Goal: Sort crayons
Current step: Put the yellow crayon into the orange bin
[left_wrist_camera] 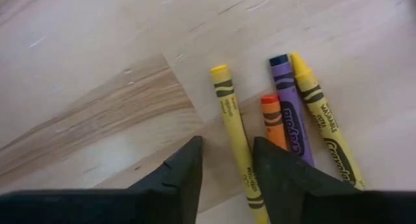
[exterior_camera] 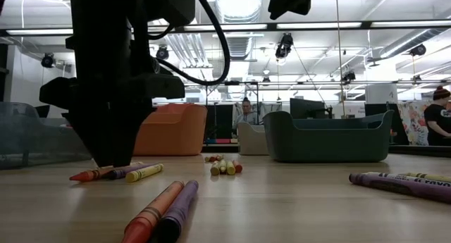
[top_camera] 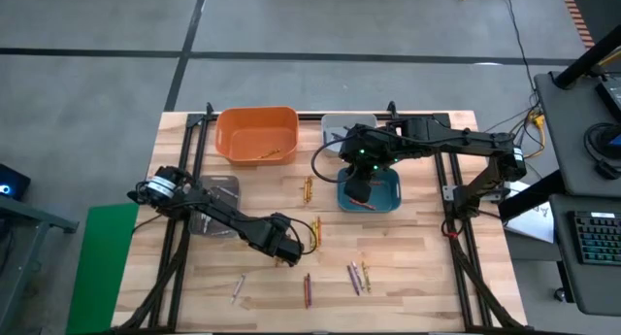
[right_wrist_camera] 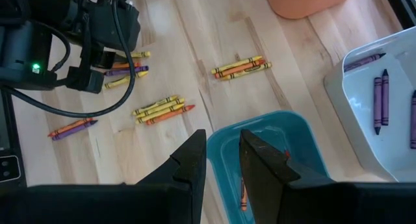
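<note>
My left gripper (left_wrist_camera: 227, 178) points down at the table, open, one finger on each side of a yellow crayon (left_wrist_camera: 233, 130). Beside that crayon lie an orange (left_wrist_camera: 273, 120), a purple (left_wrist_camera: 289, 107) and another yellow crayon (left_wrist_camera: 318, 120), all flat on the wood. In the high view this gripper (top_camera: 288, 246) is near the table's middle front, next to that group (top_camera: 315, 232). My right gripper (top_camera: 361, 186) hangs open over the blue bin (top_camera: 391, 194) with nothing between its fingers (right_wrist_camera: 222, 165). My left gripper comes from above, its fingers lying across the yellow crayon's lower half (left_wrist_camera: 246, 175), which lies flat on the table. One fingertip (left_wrist_camera: 276, 172) stands right against the crayon. I cannot tell whether it touches.
At the back stand an orange bin (top_camera: 257, 133) and a white bin (right_wrist_camera: 377, 94) holding purple crayons; a clear bin (top_camera: 215, 204) sits at the left. More crayons lie in small groups (top_camera: 309, 189), (top_camera: 357, 277), (top_camera: 308, 291), (top_camera: 238, 288). An orange crayon (right_wrist_camera: 244, 193) lies in the blue bin.
</note>
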You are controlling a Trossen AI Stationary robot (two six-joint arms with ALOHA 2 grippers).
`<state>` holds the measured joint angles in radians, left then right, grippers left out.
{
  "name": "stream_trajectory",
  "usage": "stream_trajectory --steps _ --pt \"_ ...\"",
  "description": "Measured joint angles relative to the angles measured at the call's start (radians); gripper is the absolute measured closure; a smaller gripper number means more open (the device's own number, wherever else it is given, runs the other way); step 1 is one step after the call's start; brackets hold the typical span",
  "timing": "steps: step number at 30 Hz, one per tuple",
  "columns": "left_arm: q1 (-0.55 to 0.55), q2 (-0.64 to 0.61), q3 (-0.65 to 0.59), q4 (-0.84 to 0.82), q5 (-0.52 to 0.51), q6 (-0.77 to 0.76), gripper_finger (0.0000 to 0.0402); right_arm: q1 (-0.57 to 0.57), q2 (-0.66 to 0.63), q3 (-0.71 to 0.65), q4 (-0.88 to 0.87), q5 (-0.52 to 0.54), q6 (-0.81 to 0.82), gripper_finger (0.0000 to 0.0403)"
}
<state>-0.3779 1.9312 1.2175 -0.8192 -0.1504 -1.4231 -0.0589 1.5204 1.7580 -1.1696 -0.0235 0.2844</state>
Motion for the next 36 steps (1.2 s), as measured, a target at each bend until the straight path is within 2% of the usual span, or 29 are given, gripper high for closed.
stream_trajectory --steps 14,21,29,36 --pt "0.003 0.001 0.000 -0.011 -0.021 -0.019 0.0394 0.000 0.000 0.000 0.000 0.000 -0.016 0.0321" --pt "0.021 -0.050 -0.006 -0.058 -0.024 0.048 0.0399 0.000 0.000 0.000 0.000 0.000 -0.045 0.0321" --pt "0.079 -0.224 -0.002 -0.064 -0.025 0.246 0.0401 0.000 0.000 0.000 0.000 0.001 -0.060 0.0321" --pt "0.193 -0.391 -0.002 -0.064 -0.048 0.368 0.0401 -0.001 0.000 0.000 0.000 0.024 -0.076 0.0321"
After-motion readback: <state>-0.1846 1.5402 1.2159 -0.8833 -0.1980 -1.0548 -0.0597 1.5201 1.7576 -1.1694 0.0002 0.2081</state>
